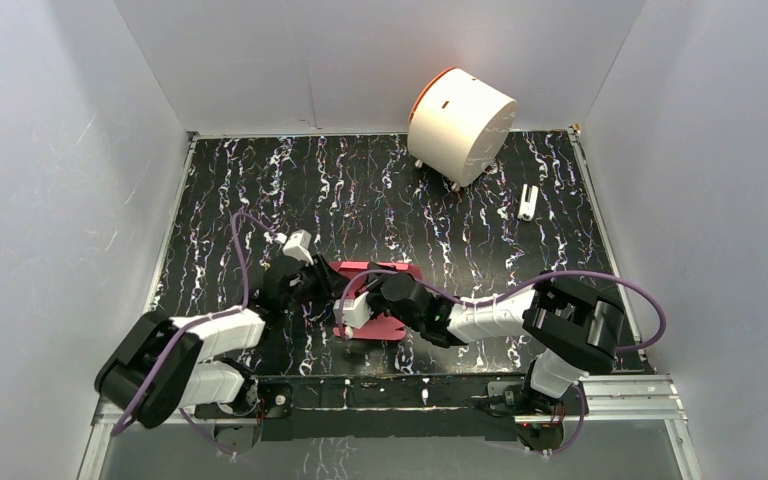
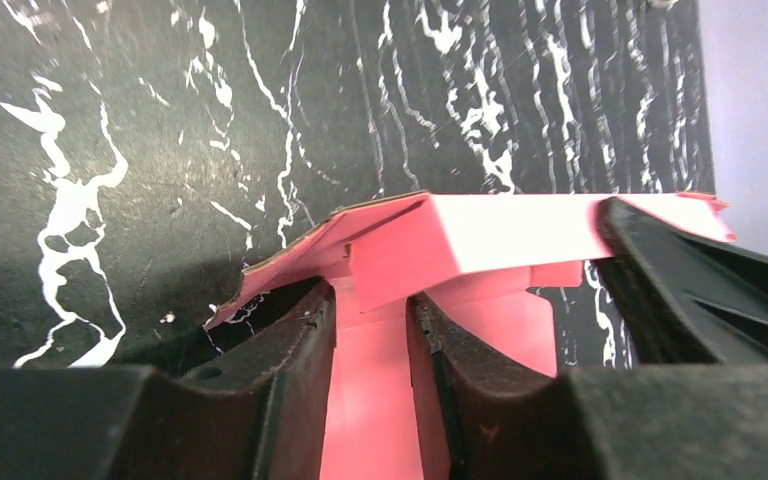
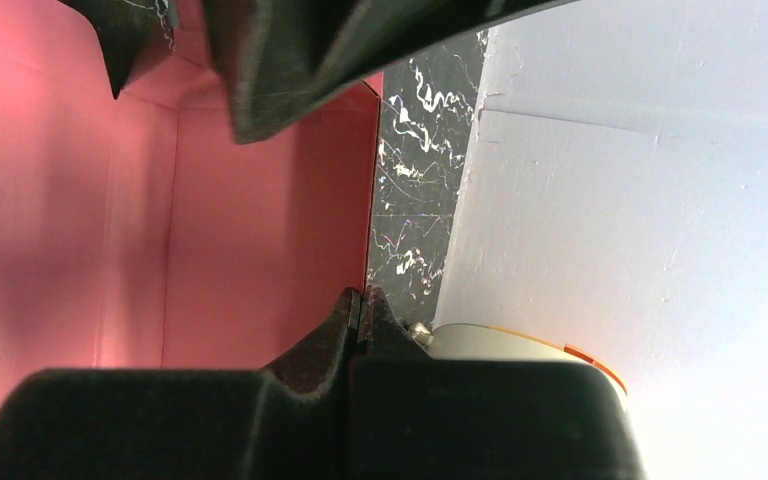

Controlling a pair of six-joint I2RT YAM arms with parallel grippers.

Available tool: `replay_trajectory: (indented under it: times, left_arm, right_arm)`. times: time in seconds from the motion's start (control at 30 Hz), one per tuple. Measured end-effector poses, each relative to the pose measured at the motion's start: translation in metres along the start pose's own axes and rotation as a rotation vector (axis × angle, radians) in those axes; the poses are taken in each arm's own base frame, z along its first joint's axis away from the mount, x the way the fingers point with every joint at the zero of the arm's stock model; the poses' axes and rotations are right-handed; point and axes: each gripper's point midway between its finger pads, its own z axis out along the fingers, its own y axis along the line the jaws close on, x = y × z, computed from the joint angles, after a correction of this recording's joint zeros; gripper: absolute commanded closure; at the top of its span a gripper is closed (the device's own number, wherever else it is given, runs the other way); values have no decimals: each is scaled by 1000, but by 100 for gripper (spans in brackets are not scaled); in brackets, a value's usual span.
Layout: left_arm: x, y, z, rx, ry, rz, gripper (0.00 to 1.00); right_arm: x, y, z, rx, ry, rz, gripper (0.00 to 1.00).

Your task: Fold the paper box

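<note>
My left gripper [image 2: 372, 305] is partly open astride a raised flap of the paper box [image 1: 385, 268], which lies between my arms. My right gripper [image 3: 360, 305], shut on the edge of the box's wall, holds it. I'm raising the walls; next the flap needs folding inward.

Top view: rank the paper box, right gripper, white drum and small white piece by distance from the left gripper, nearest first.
1. Paper box, between the left gripper's fingers.
2. Right gripper, just to its right, at the box.
3. White drum, back right.
4. Small white piece, far right.
</note>
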Motion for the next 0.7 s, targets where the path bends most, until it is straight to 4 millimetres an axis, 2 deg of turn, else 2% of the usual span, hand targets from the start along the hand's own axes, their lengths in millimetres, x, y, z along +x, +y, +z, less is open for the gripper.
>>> replay_trajectory:
  times: [0.17,0.4,0.53,0.7]
  left_arm:
    - [-27,-13,-16,29,-117,54,65]
    - [-53,-16,-32,19,-234,129,59]
    - [-64,-8,-38,0,-284,156,57]
    - [-65,9,-37,-39,-283,178,57]
  right_arm:
    - [2,2,-1,-4,4,-8,100]
    - [9,1,-9,-10,4,-1,100]
    - [10,2,-10,-20,3,5,100]
    - [10,4,-10,-27,4,8,100]
